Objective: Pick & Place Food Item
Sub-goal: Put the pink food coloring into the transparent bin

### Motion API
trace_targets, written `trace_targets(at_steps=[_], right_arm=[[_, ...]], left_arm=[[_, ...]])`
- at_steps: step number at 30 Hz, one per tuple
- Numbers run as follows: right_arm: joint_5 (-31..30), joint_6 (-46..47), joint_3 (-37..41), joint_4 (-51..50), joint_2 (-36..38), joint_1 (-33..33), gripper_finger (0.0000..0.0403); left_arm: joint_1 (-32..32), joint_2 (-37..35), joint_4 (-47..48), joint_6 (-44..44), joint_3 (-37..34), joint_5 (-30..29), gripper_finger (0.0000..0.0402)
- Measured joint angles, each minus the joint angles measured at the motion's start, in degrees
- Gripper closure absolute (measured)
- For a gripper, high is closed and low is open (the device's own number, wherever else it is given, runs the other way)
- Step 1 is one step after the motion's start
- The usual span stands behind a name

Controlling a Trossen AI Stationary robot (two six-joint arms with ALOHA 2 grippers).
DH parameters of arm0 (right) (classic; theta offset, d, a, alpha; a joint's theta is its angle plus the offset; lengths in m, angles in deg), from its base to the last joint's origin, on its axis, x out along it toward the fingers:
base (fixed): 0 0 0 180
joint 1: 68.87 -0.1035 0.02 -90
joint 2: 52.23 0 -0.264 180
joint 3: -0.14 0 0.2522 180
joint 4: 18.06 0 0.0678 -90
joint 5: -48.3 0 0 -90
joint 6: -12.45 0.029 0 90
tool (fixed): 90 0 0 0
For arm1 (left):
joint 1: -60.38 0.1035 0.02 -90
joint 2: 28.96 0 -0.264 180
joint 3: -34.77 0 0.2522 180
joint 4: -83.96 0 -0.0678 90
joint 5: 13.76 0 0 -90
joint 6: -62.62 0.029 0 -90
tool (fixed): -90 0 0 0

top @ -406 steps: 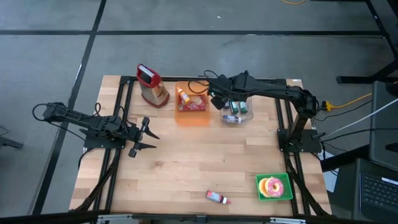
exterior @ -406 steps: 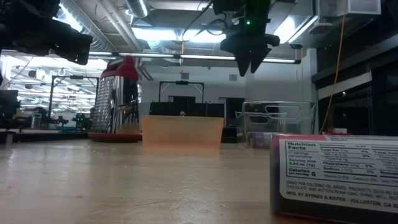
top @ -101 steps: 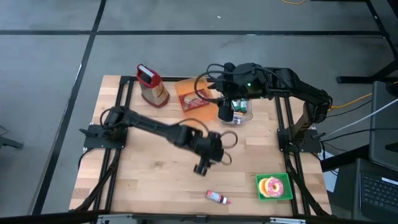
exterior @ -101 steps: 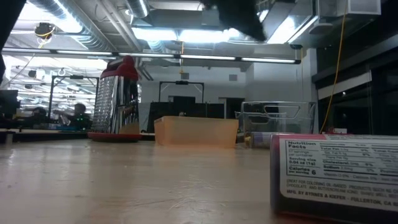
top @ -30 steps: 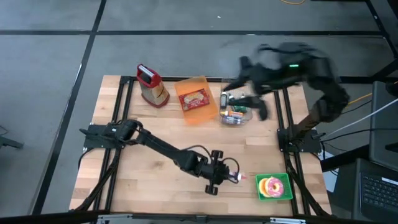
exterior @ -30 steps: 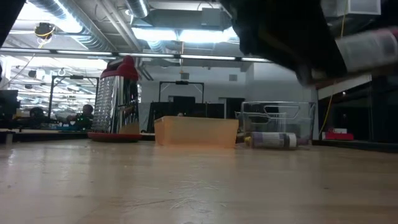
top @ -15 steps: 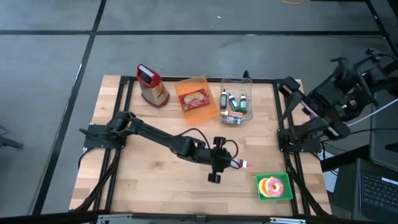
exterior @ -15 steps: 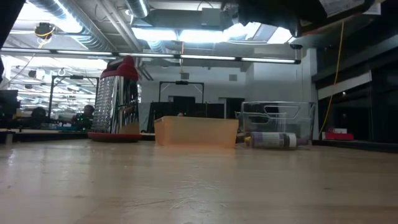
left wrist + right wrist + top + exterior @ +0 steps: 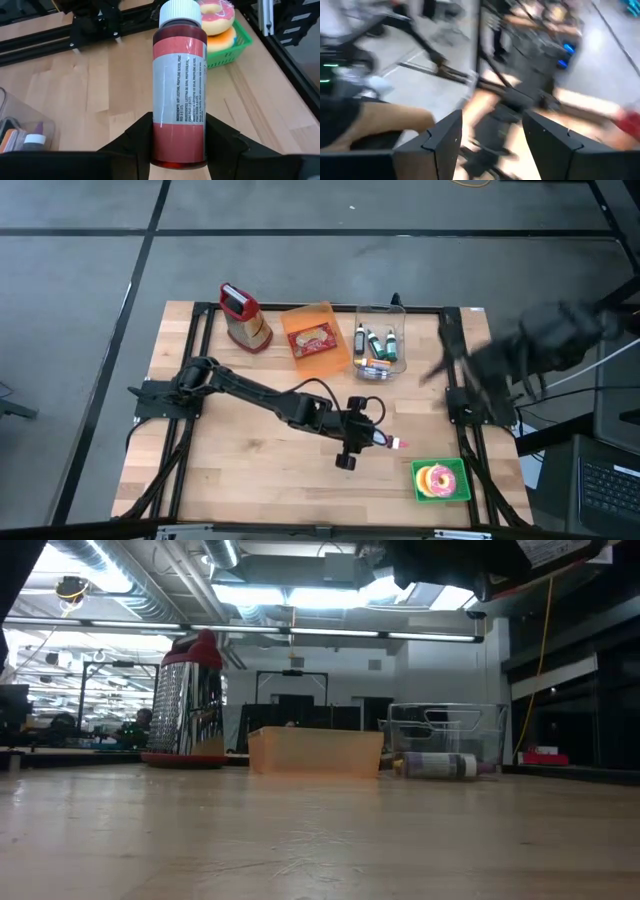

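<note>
Held in the left gripper [image 9: 177, 132]: a small red bottle with a white cap and grey label [image 9: 179, 82], squeezed between both fingers, up over the wooden bench [image 9: 250, 470] near the green basket with the pink donut [image 9: 441, 481]. Right gripper [image 9: 492, 132] open and holding nothing, high over the right side of the bench. Could slip and roll away if let go too high or loosened too soon.

Robotics lab/workshop, wood bench [image 9: 250, 470] on grey concrete floor [image 9: 80, 270], strip lights [image 9: 330, 633] & exposed ducts [image 9: 130, 580] overhead, equipment racks [image 9: 300, 700] behind
</note>
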Motion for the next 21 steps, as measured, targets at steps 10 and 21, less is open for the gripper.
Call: trace_targets(at_steps=[10, 21], right_arm=[[-7.86, -2.05, 57.77, 43.10, 30.36, -7.68, 0.0192], [-0.83, 7.90, 88.16, 58.80, 48.37, -8.26, 0.0192]], left_arm=[[-0.41, 0.04, -0.13, 0.15, 0.00, -0.03, 0.0267], [2.11, 0.09, -3.64, 2.41, 0.00, -0.04, 0.0267]])
